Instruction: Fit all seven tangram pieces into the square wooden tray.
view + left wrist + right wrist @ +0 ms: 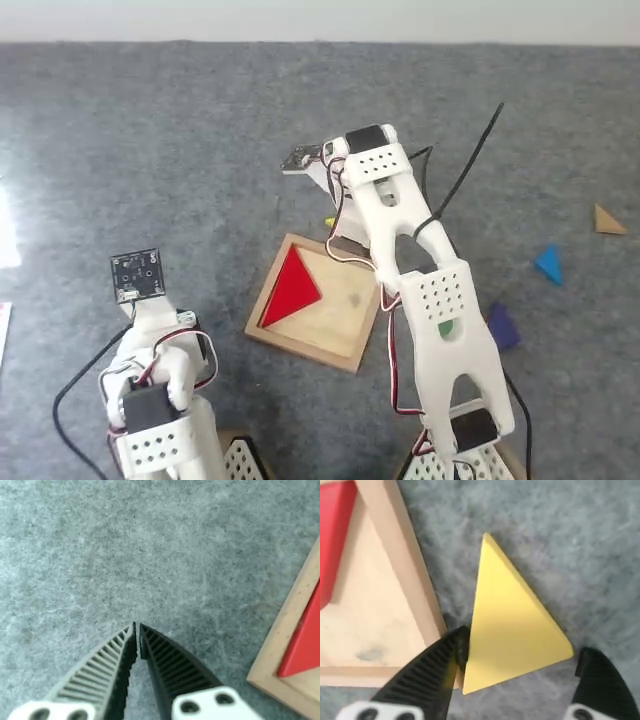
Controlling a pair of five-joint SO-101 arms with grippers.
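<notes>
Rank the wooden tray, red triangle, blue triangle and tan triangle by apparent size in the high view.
1. wooden tray
2. red triangle
3. blue triangle and tan triangle: both small, too alike to rank.

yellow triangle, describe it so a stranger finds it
Find the square wooden tray. Just outside its rim lies the yellow triangle, within the open right tool. It alone is yellow; the red triangle sits inside the tray.

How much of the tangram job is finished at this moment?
Done: only the red triangle lies in the tray. In hand: the right gripper stands open around the yellow triangle, which lies on the carpet just outside the tray. Left: that piece, plus the blue triangle, tan triangle and dark blue piece on the carpet.
</notes>
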